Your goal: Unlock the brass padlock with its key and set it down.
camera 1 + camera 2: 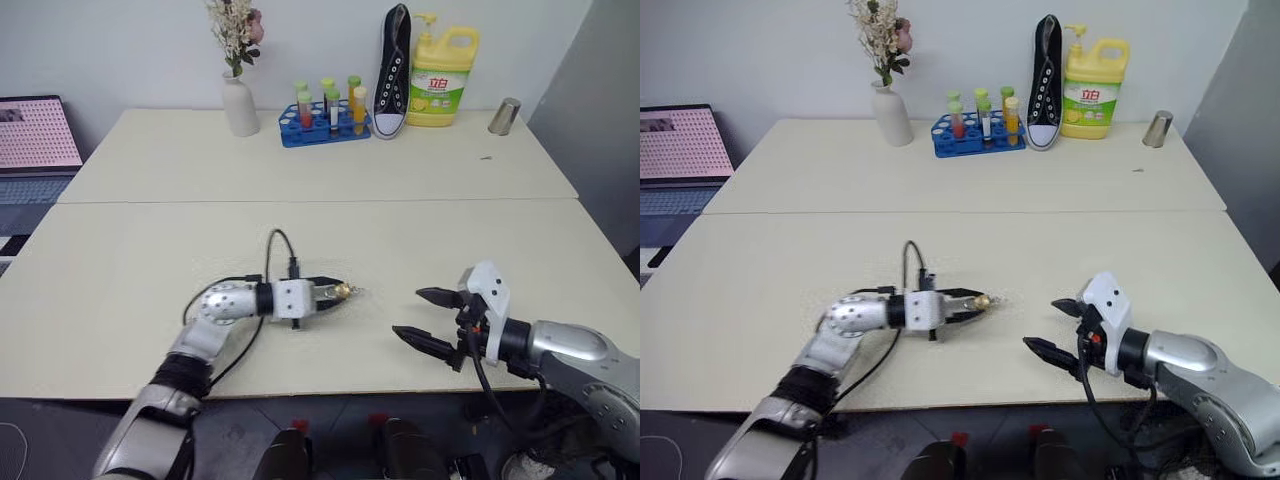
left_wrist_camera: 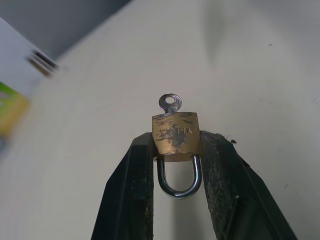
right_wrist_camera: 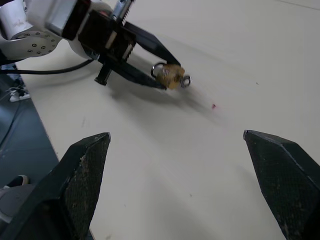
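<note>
Clamped in our left end effector (image 2: 176, 165): one scuffed brass padlock (image 2: 176, 136), silver shackle closed, one key (image 2: 170, 103) in its base. Nearby, our right end effector (image 1: 424, 318) gapes wide.

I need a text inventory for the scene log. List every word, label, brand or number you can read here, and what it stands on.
"立白": red characters on the label of the yellow detergent bottle; its smaller print is too small to read.
Stamped lettering on the brass padlock: worn and upside down, not legible.
Laptop screen: pink pattern, nothing readable.
Nothing readable on the test tube rack, sneaker or vase.
</note>
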Action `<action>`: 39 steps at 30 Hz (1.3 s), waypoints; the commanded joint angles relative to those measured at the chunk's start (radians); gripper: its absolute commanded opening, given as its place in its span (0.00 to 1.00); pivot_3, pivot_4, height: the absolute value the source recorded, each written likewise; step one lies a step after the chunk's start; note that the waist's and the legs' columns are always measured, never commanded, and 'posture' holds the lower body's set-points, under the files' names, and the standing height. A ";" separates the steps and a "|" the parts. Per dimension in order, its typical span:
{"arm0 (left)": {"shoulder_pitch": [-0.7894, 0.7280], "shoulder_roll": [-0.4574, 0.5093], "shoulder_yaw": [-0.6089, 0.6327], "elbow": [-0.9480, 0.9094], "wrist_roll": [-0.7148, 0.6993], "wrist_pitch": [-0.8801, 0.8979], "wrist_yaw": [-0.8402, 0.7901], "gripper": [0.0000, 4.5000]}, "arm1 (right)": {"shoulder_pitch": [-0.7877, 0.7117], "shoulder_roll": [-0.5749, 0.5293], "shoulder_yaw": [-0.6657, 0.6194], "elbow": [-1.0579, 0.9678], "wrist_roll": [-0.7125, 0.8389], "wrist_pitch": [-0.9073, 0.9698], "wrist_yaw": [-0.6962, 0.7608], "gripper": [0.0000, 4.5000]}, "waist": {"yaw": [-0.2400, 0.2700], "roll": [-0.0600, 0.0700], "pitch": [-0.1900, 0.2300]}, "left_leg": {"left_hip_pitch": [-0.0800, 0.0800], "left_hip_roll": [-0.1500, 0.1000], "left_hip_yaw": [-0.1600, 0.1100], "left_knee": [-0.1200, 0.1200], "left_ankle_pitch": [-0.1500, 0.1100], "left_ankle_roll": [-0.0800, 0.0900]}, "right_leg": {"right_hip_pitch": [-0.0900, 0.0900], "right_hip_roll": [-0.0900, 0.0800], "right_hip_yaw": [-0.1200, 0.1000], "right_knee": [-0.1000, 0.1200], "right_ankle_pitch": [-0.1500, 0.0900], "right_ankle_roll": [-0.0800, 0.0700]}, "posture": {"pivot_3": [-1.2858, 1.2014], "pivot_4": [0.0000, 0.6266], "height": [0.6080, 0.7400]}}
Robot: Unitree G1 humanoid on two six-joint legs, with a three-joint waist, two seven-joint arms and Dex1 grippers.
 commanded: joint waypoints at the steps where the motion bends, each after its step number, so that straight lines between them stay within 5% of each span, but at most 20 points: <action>1: 0.014 0.034 0.039 -0.047 0.098 -0.234 0.120 0.21 | -0.057 0.019 0.035 0.034 0.010 -0.025 0.045 1.00 | 0.006 0.000 0.000 | 0.000 0.000 0.000 0.000 0.000 0.000 | 0.001 0.000 0.000 -0.004 0.001 0.001 | 0.52 0.24 1.00; 10: 0.069 0.073 0.043 -0.104 0.209 -0.361 0.277 0.21 | -0.248 0.115 0.142 0.190 0.016 0.003 0.114 1.00 | 0.004 0.000 0.000 | -0.002 0.000 0.007 -0.001 -0.001 0.000 | 0.000 0.000 0.002 -0.008 0.003 0.003 | 0.52 0.24 1.00; 22: 0.040 0.106 -0.001 -0.098 0.244 -0.359 0.340 0.21 | -0.314 0.192 0.171 0.241 0.027 0.041 0.108 1.00 | -0.009 0.000 0.000 | -0.002 0.001 0.009 -0.001 -0.001 0.001 | -0.001 0.001 0.002 -0.006 0.003 0.003 | 0.52 0.24 1.00; 26: 0.037 0.109 -0.016 -0.107 0.246 -0.351 0.350 0.21 | -0.326 0.212 0.159 0.247 0.040 0.068 0.102 0.79 | -0.010 0.000 0.000 | -0.002 0.001 0.009 -0.001 -0.001 0.001 | -0.001 0.001 0.002 -0.006 0.003 0.002 | 0.52 0.24 1.00; 35: 0.038 0.112 -0.028 -0.126 0.259 -0.332 0.369 0.21 | -0.329 0.218 0.158 0.244 0.042 0.089 0.111 0.04 | -0.010 0.000 0.000 | -0.002 0.001 0.009 -0.001 -0.001 0.002 | -0.001 0.001 0.002 -0.006 0.003 0.002 | 0.52 0.24 1.00; 39: 0.041 0.116 -0.032 -0.128 0.267 -0.330 0.379 0.21 | -0.330 0.219 0.152 0.246 0.048 0.101 0.116 0.00 | -0.011 0.000 0.000 | -0.002 0.001 0.009 -0.001 -0.001 0.002 | -0.001 0.001 0.002 -0.006 0.003 0.002 | 0.52 0.24 1.00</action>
